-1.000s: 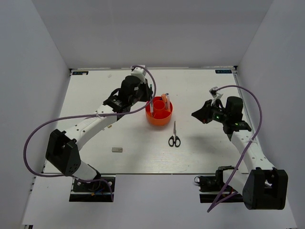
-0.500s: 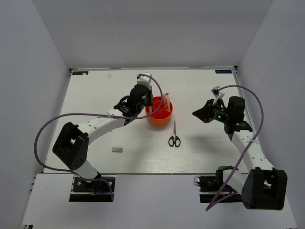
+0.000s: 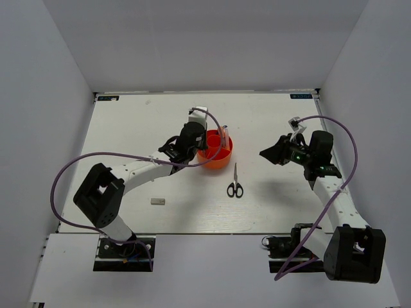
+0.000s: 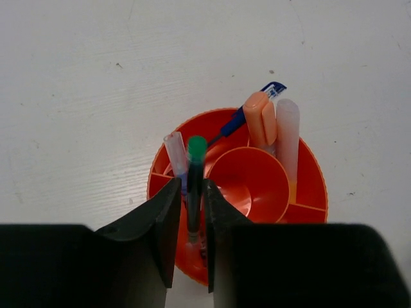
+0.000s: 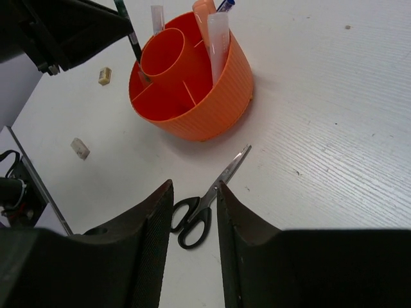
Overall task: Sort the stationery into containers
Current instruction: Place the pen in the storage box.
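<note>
Table [image 3: 128,128]: corner labels [image 3: 302,96] unreadable; left hand [image 4: 191,192] grips green-capped pen [image 4: 195,168] in tub [image 4: 309,174].

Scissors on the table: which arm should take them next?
Right, I'd say. The right fingers are open and empty, with the scissors lying just ahead between them. The left fingers are shut on a green-capped pen over the tub.

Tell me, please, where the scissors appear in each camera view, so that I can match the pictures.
Top external: the scissors lie on the table near the centre, just below and right of the red-orange tub.
Left wrist: not in it.
Right wrist: the scissors are at lower centre, handles toward the bottom edge, blades angled up toward the tub.
Shared landmark: the tub, which shows in all three views.
</note>
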Available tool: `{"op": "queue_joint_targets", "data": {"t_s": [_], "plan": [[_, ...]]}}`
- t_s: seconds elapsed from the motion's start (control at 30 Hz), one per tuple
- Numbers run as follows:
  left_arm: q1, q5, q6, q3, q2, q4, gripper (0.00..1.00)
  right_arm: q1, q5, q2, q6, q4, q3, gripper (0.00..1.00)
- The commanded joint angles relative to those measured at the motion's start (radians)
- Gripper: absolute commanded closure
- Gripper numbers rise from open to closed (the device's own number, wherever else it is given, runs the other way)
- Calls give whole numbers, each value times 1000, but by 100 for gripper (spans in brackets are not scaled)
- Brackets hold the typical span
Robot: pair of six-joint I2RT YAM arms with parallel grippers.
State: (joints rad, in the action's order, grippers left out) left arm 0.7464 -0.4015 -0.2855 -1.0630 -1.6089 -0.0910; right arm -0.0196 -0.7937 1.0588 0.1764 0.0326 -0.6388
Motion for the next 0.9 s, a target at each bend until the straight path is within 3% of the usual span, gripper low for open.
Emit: {"op": "queue_joint_targets", "data": {"t_s": [0.0, 0.07, 0.1, 0.2, 0.33, 0.4, 0.47, 0.5, 0.53, 0.57, 0.6, 0.63, 0.7, 0.73, 0.77, 0.8, 0.83, 0.87], "plan": [[25, -45, 8, 24, 18, -16, 66, -6, -27, -11, 6, 35, 1, 63], [34, -52, 8, 24, 27, -12, 58, -9, -26, -13, 8, 35, 1, 62], [33, -53, 5, 23, 29, -7, 48, -8, -29, -13, 12, 35, 1, 62], [44, -66, 8, 20, 46, 2, 33, -11, -29, -13, 12, 35, -1, 62], [53, -88, 14, 21, 87, 16, 31, -13, -32, -13, 14, 35, -1, 62], [53, -108, 19, 35, 141, 22, 38, -14, -30, -8, 3, 30, -4, 62], [61, -123, 6, 55, 196, 43, 61, -13, -21, -10, -5, 7, -12, 66], [59, -152, -6, 64, 229, 122, 69, -14, -13, -7, -9, 1, -16, 77], [57, -192, -18, 70, 271, 155, 86, -14, -9, -2, -12, -3, -18, 89], [57, -235, -58, 95, 289, 187, 90, -16, 13, 1, -12, -22, -28, 100], [47, -259, -120, 97, 335, 220, 93, -16, 20, 12, -14, -61, -45, 100], [33, -302, -209, 97, 342, 393, 95, -13, 28, 13, -11, -74, -54, 100], [-52, -318, -396, 86, 342, 578, 88, -14, 34, 65, -12, -193, -132, 100], [-76, -313, -435, 83, 337, 676, 76, -14, 5, 87, -21, -259, -160, 100], [-129, -298, -458, 83, 328, 736, 57, -13, -13, 142, -35, -295, -227, 99], [-183, -278, -478, 78, 307, 761, 52, -13, -57, 159, -55, -321, -245, 82], [-206, -231, -521, 71, 278, 795, 47, -11, -62, 177, -81, -380, -258, 49], [-257, -173, -530, 64, 244, 827, 44, -11, -64, 178, -92, -390, -266, 32]]}}
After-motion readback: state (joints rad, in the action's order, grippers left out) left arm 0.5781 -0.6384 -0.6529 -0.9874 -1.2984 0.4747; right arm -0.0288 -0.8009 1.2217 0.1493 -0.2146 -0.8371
